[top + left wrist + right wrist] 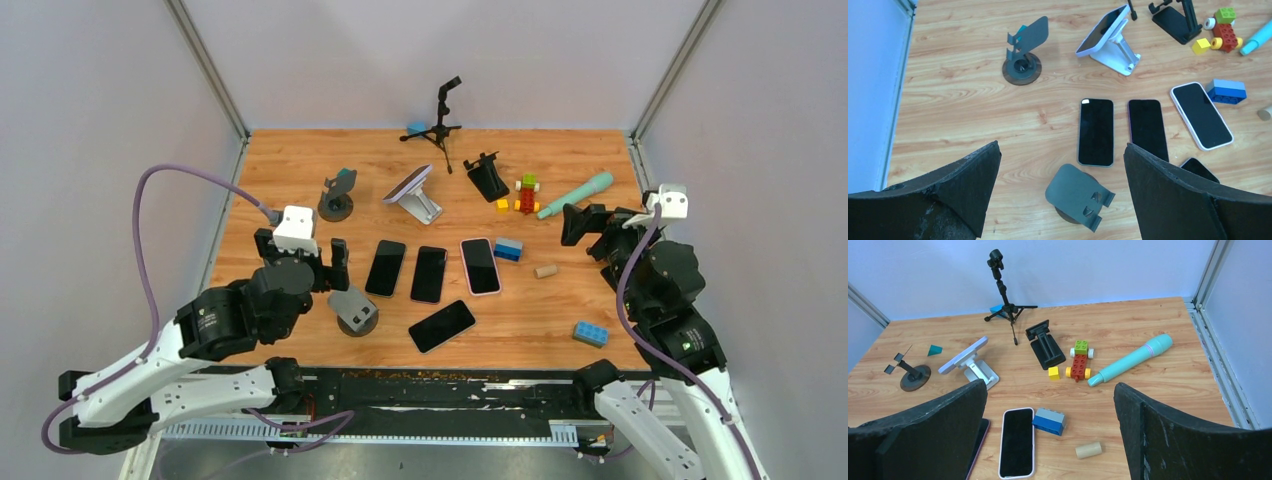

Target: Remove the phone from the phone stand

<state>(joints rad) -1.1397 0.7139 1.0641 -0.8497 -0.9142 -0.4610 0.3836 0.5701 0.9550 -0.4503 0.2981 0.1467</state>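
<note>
Wood-grain counter point(290, 180), enclosed by pale grey walls point(100, 100) with metal corner posts. Left claw point(1060, 150): raised over the near-left area, black fingers spread wide, holding nothing. Right claw point(1049, 385): raised at the right edge, likewise spread and empty. Phone point(408, 182): flat slab, tilted on angular white stand point(428, 208), rear centre, well apart from both claws.

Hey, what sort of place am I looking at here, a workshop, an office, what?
Probably a robotics lab test cell: a wooden tabletop boxed in by plain white panels, two black-and-white robot arms bolted at its near edge, and laid-out props such as dark smartphones and coloured toy bricks.
</note>
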